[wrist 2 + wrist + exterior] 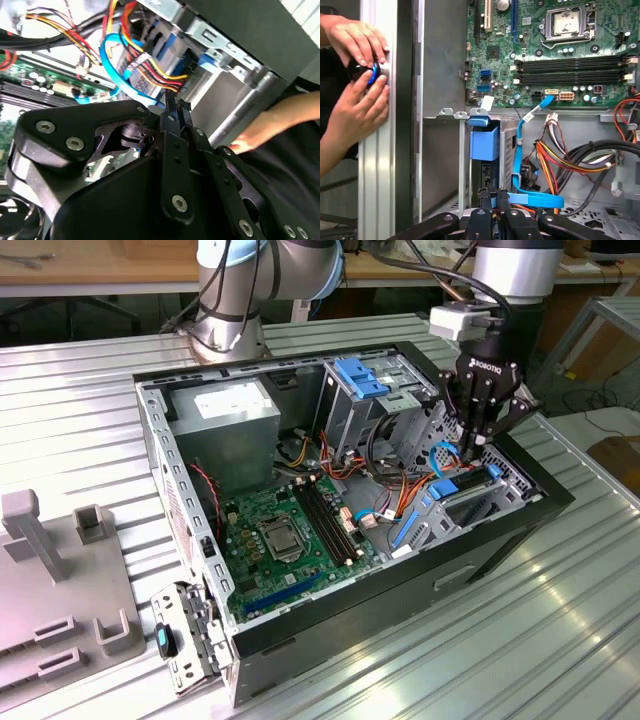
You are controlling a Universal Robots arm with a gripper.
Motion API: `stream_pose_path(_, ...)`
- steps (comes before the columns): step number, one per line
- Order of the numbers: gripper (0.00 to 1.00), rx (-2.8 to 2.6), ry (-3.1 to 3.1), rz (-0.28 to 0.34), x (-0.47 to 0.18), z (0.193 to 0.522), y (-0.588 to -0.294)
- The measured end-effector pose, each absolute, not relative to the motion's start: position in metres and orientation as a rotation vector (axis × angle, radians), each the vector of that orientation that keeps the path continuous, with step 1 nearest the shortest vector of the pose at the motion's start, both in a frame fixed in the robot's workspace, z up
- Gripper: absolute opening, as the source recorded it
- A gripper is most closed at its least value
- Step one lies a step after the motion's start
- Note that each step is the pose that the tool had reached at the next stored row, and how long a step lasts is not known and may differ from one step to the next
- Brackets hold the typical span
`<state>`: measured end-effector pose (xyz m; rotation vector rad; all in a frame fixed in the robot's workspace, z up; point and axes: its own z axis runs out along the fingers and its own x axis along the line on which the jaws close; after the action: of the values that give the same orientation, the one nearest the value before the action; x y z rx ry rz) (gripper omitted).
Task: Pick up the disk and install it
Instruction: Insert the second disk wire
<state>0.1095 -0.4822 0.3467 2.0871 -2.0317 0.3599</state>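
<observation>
Hand (478, 435) | my fingers pinched narrow, low in the computer case (505, 530) over the blue-framed disk (462, 483) | blue cable at my fingertips; person's hands (357, 75) near.

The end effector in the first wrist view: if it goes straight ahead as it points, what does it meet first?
Most likely the blue data cable lying right in front of the shut end effector, with the disk just behind it; depth is unclear.

Open black computer case (500, 540) centre frame on ribbed metal table (560, 640) — green motherboard (290, 540) inside; grey fixture block (40, 570) lower left.
</observation>
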Motion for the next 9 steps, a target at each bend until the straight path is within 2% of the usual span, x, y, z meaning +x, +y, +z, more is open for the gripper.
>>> stream_pose_path(2, 0.16, 2.109, -2.055, 0.323, 0.109, 0.347, -0.487)
stream_pose_path(7, 0.16, 2.13, -2.076, 0.29, 0.108, 0.347, -0.503)
stream_pose_path(9, 0.16, 2.16, -2.107, 0.237, 0.108, 0.347, -0.508)
